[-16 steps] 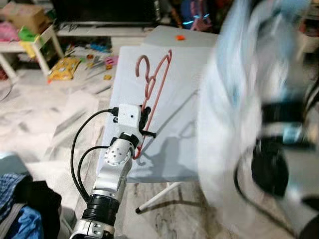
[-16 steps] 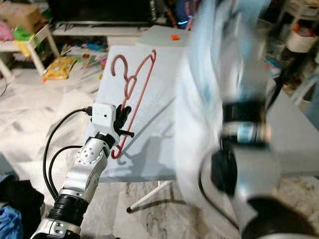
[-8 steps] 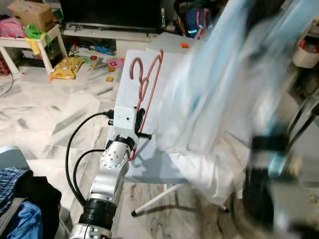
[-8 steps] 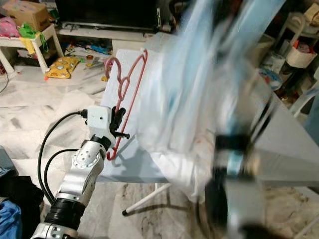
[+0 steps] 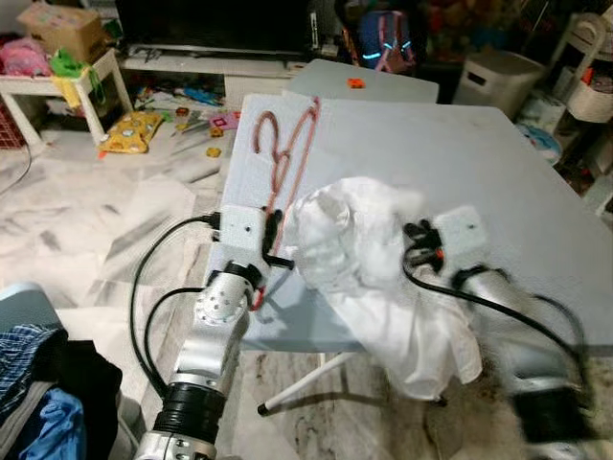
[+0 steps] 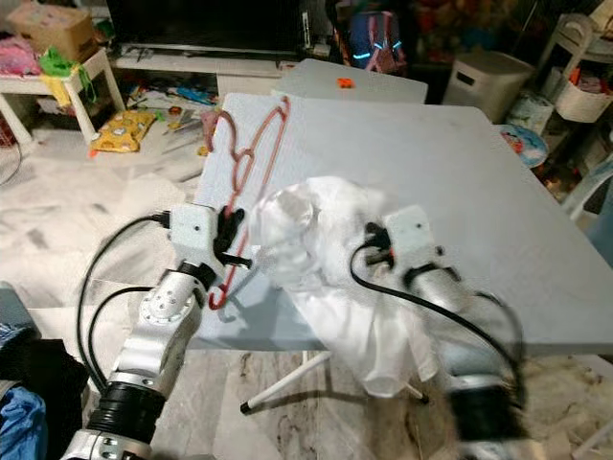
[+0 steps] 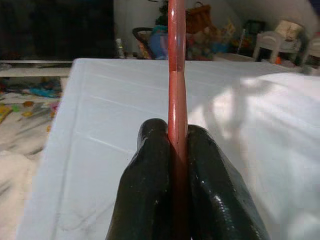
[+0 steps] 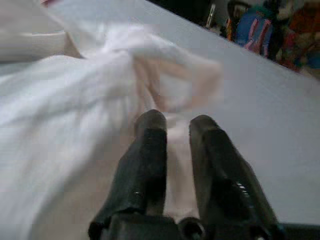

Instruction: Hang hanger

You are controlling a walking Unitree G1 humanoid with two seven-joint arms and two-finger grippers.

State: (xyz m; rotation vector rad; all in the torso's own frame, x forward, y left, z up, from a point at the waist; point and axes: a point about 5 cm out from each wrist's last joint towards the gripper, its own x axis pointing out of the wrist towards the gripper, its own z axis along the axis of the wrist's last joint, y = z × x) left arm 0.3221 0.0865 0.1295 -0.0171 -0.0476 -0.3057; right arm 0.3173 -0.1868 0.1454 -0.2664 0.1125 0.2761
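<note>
A pink hanger (image 5: 290,151) leans over the left part of the grey table (image 5: 498,172), hook away from me. My left gripper (image 5: 273,241) is shut on its shoulder arm; the left wrist view shows the black fingers (image 7: 150,170) clamped on the pink rod (image 7: 177,75). A crumpled white garment (image 5: 359,254) lies on the table beside the hanger and hangs over the near edge. My right gripper (image 5: 414,241) sits at the garment's right side. In the right wrist view its fingers (image 8: 150,150) stand open at the white cloth (image 8: 65,100).
A second grey table (image 5: 383,81) with a small orange thing stands behind. Toys litter the floor (image 5: 134,129) at the left near a low white table (image 5: 57,86). A pile of clothes (image 5: 43,393) lies at lower left. A white bin (image 5: 493,77) stands far right.
My right arm has swung the white garment down from in front of the camera onto the table. The left gripper has kept hold of the hanger in much the same place.
</note>
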